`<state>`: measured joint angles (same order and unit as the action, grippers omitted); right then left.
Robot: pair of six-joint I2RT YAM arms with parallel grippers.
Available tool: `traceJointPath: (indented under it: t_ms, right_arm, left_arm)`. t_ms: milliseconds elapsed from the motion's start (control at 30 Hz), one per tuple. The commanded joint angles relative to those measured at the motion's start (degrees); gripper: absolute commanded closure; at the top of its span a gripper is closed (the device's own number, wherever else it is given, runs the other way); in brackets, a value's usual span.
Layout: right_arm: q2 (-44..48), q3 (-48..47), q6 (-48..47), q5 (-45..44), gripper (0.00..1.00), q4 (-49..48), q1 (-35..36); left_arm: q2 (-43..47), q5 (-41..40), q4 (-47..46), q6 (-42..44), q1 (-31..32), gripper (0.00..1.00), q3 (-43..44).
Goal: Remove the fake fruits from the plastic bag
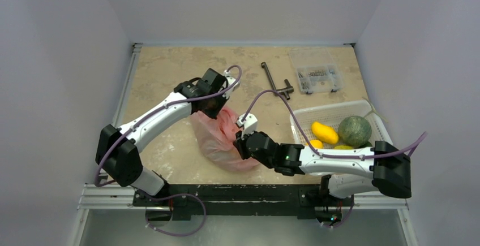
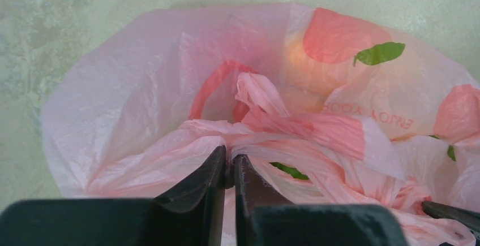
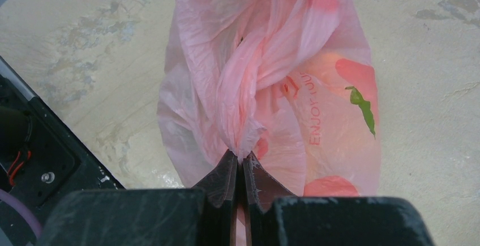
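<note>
The table (image 1: 170,76) carries the plastic bag (image 1: 218,138) just toward 6 o'clock of its centre, lying slumped and bulging. At 4 o'clock of the bag stands the white basket (image 1: 334,113) with the melon (image 1: 355,130) and yellow fruits (image 1: 324,133) already inside. An orange glow (image 2: 300,59) through the film looks like a peach in the bag. I cannot tell whether the green patch showing between the folds is fruit or print.

The left gripper (image 2: 230,158) is clenched on a gathered fold at the bag's 12 o'clock edge. The right gripper (image 3: 240,158) pinches a twisted rope of film at its 3 o'clock edge.

To open the mouth well, I judge the two pinches should draw apart slowly, toward 10 and 4 o'clock, so the thin film spreads rather than tears or slips free. The twist wants unwinding first.

Room lies open toward 9 and 11 o'clock. The basket crowds the right arm, the table's near edge sits just in front of the bag at 6 o'clock, and the parts box (image 1: 317,78) and T-handled tool (image 1: 275,82) lie well apart at 1 o'clock
</note>
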<state>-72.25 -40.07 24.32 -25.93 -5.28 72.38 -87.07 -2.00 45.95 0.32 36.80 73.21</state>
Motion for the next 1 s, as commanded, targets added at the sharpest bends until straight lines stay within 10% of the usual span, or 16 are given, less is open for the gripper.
traceJointPath:
  t_ms: [0, 267, 767, 967]
  right_arm:
    - [-0.4, -1.6, 0.5, 0.0, 1.00, -2.1, 0.2]
    - [0.1, -1.3, 0.9, -0.7, 1.00, -2.3, 0.2]
    - [11.3, 9.1, 19.5, -6.8, 0.99, -7.9, 0.2]
    - [13.4, 9.6, 13.1, -5.2, 0.62, -9.7, -0.5]
  left_arm:
    - [4.5, -8.5, -1.4, -1.9, -0.1, 1.00, 1.5]
    - [14.6, -19.2, -4.1, -9.7, -11.1, 1.00, -1.5]
    - [24.2, 1.0, -12.2, -13.8, -24.4, 1.00, -7.9]
    - [23.4, 4.5, -12.3, -13.8, -24.4, 1.00, -7.9]
